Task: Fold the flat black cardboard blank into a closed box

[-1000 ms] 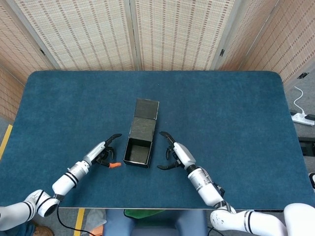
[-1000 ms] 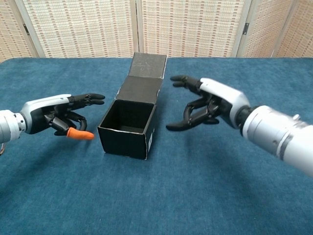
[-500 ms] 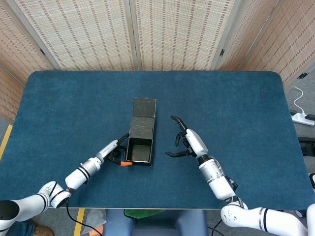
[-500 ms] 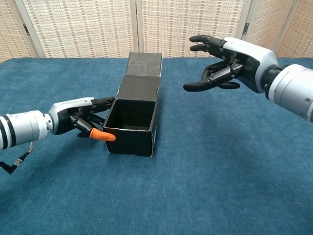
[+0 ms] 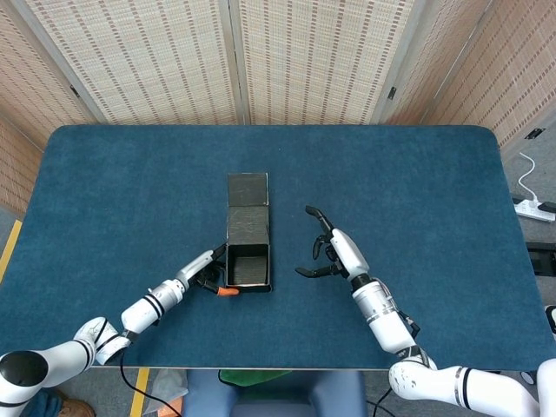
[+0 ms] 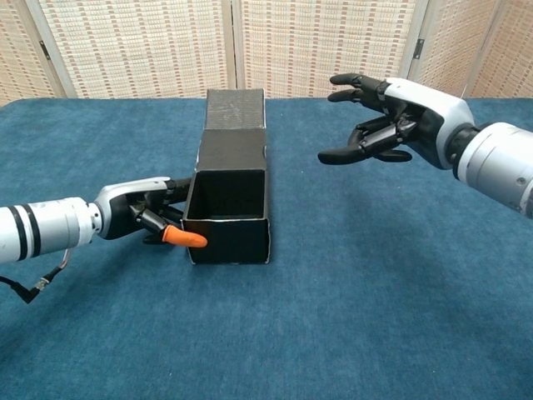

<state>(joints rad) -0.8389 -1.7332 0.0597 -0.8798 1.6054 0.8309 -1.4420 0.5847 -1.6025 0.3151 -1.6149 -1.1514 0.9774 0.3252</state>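
Since half a second ago the black box (image 5: 247,252) has turned square to the tabletop's (image 5: 417,191) near edge, its lid flap lying open behind it. Left hand (image 6: 148,218) presses against the box's left wall, fingers (image 6: 171,190) curled, orange tip at the front corner, holding nothing. Right hand (image 6: 391,119) hovers well apart, fingers spread, empty.

The open black cardboard box (image 6: 229,212) looks matt, its lid flap faintly grainy. The deep blue worktop (image 6: 375,300) is covered in napped, carpet-like cloth. The left hand (image 6: 154,218) has dark fingers (image 6: 171,187) and one glossy orange plastic tip; the right hand (image 6: 391,117) has a smooth white plastic shell. Behind stand woven beige reed screens (image 5: 156,52).
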